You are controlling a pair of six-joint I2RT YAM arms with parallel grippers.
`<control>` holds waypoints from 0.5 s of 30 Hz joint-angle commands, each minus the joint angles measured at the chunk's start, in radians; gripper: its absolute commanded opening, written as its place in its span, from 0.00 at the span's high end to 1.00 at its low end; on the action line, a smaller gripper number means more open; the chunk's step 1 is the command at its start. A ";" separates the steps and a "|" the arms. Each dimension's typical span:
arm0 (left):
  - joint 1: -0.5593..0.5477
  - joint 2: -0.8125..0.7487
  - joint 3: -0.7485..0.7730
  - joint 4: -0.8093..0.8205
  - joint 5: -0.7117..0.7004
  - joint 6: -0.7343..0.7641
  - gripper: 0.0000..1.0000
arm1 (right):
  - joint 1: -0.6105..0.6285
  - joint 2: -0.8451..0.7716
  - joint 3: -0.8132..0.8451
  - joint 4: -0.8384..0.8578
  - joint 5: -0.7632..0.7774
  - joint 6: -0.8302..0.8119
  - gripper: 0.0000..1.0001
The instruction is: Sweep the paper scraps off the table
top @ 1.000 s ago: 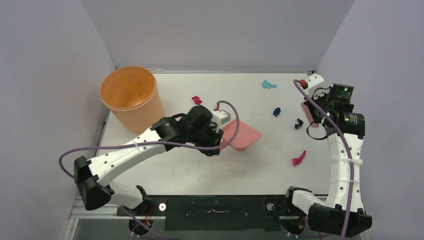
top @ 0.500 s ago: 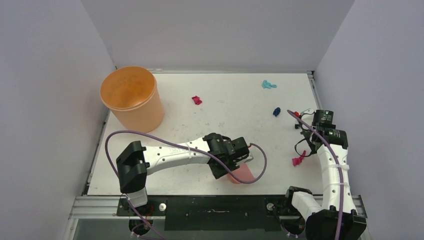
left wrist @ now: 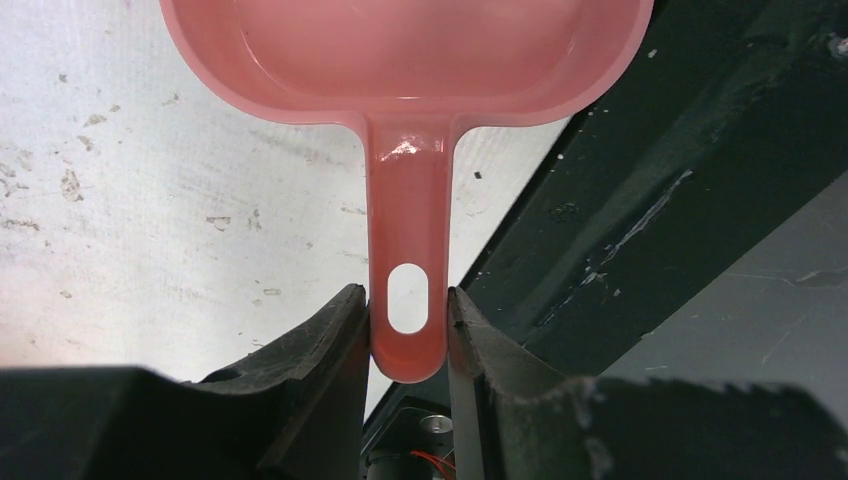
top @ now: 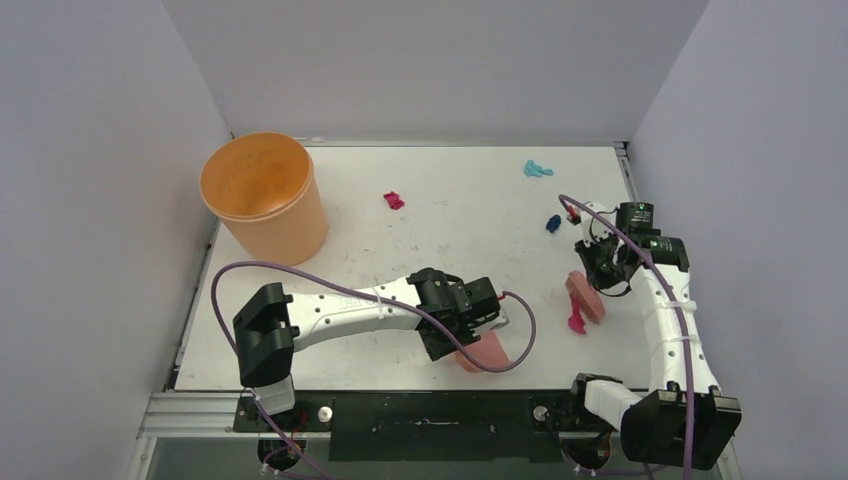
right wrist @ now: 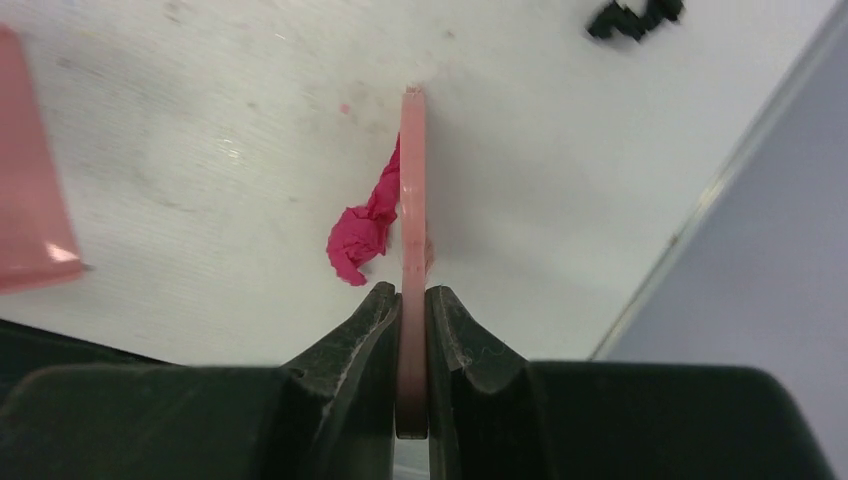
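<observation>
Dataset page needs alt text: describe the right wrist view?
The right gripper clamps a pink brush, seen edge-on, with a magenta paper scrap against its image-left side on the white table. An edge of the pink dustpan shows at far left, a black scrap at top right.

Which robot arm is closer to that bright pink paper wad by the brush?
Right. The right end effector holds the brush beside the pink wad; the left end effector, gripping the dustpan, sits farther left.
</observation>
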 commanded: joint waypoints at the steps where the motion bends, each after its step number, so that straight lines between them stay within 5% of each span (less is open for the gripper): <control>1: -0.026 0.019 0.073 -0.003 0.041 0.020 1.00 | 0.072 0.030 0.093 -0.040 -0.240 0.060 0.95; 15: -0.036 0.143 0.157 0.123 0.019 -0.007 1.00 | 0.125 0.131 0.326 -0.192 -0.462 0.093 0.95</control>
